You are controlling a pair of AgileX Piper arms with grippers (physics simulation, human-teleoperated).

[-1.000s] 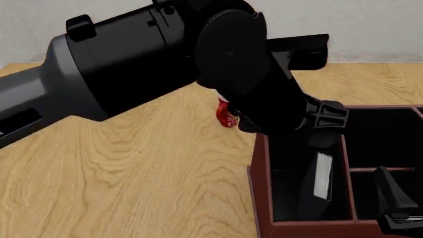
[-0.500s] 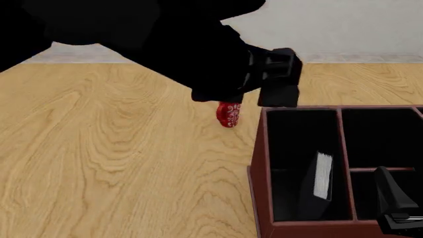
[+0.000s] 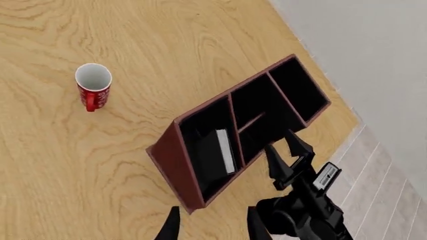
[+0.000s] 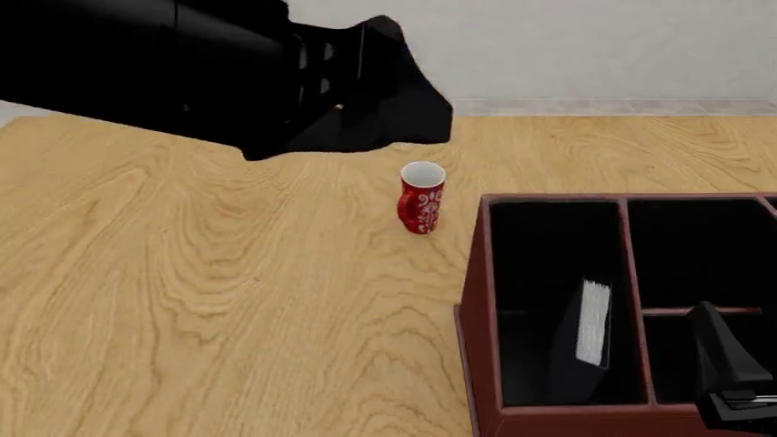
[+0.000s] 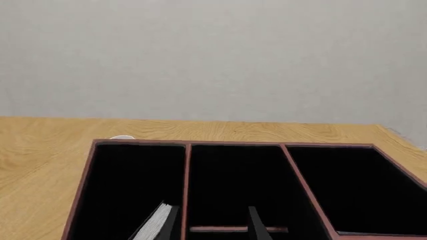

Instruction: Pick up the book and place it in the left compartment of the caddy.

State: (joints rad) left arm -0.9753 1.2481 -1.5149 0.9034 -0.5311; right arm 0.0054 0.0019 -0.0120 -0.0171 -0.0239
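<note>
The book (image 4: 591, 323) stands tilted inside the left compartment (image 4: 552, 273) of the caddy (image 4: 479, 309), white page edges showing, with neither gripper touching it. The left gripper (image 3: 210, 225) is raised high above the table (image 4: 218, 291), jaws apart and empty; the right gripper (image 5: 210, 222) sits low at the caddy's near edge, jaws likewise apart and empty. A red mug (image 4: 421, 198) stands upright just beyond the caddy's far left corner.
</note>
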